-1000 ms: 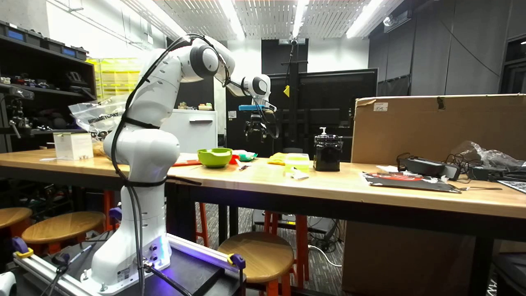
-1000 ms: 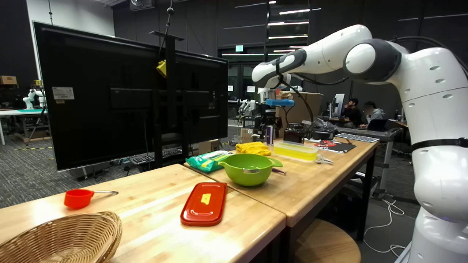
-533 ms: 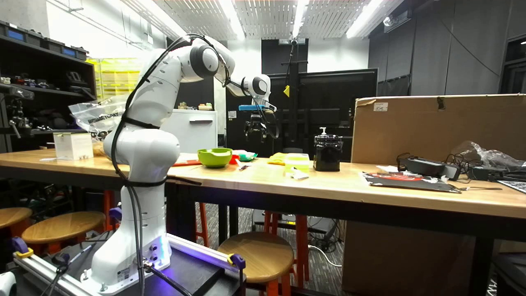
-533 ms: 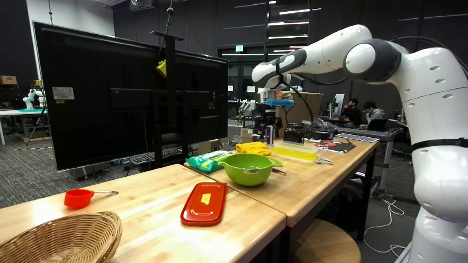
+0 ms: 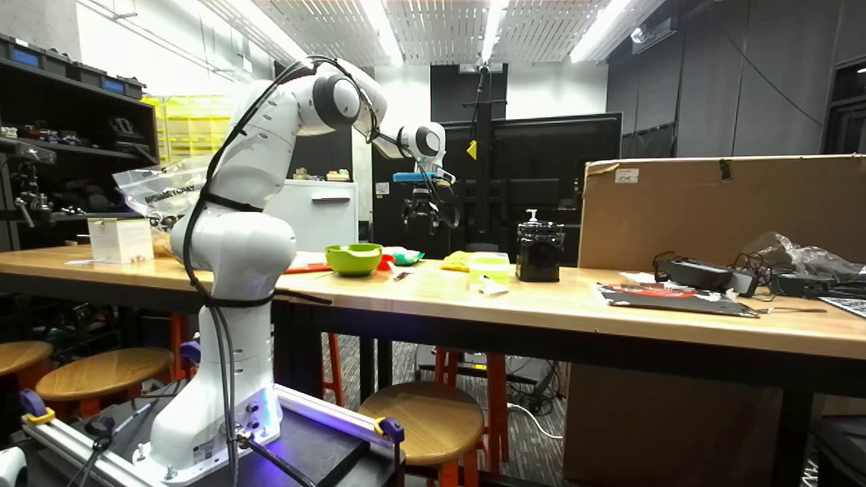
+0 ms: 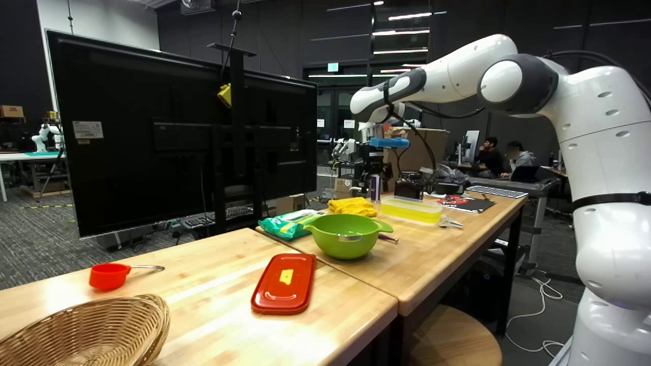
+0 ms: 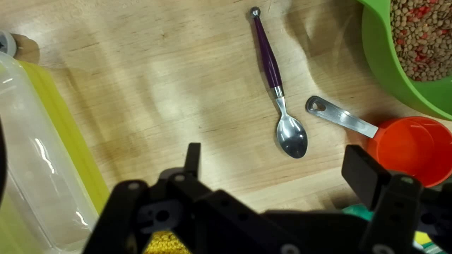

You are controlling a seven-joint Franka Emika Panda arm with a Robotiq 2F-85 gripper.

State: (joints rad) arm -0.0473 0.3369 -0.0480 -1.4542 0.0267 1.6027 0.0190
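Note:
My gripper (image 7: 274,162) is open and empty, high above the wooden table; it also shows in an exterior view (image 5: 421,220). Below and ahead of it lies a spoon with a purple handle (image 7: 270,67). Right of the spoon is a red measuring cup (image 7: 406,148) with a metal handle, partly behind the right finger. A green bowl (image 7: 376,49) holding brown lentils with red bits stands at upper right. A clear, yellow-tinted container (image 7: 39,151) is at left. A yellow cloth (image 7: 166,245) and a green packet (image 7: 358,211) are mostly hidden behind the gripper.
A red lid (image 6: 282,290), another red cup (image 6: 109,277) and a wicker basket (image 6: 127,325) sit at the table's near end. A black jar with a pump (image 5: 539,250) stands by the container. A large cardboard box (image 5: 717,210) and a big screen (image 6: 137,152) stand behind.

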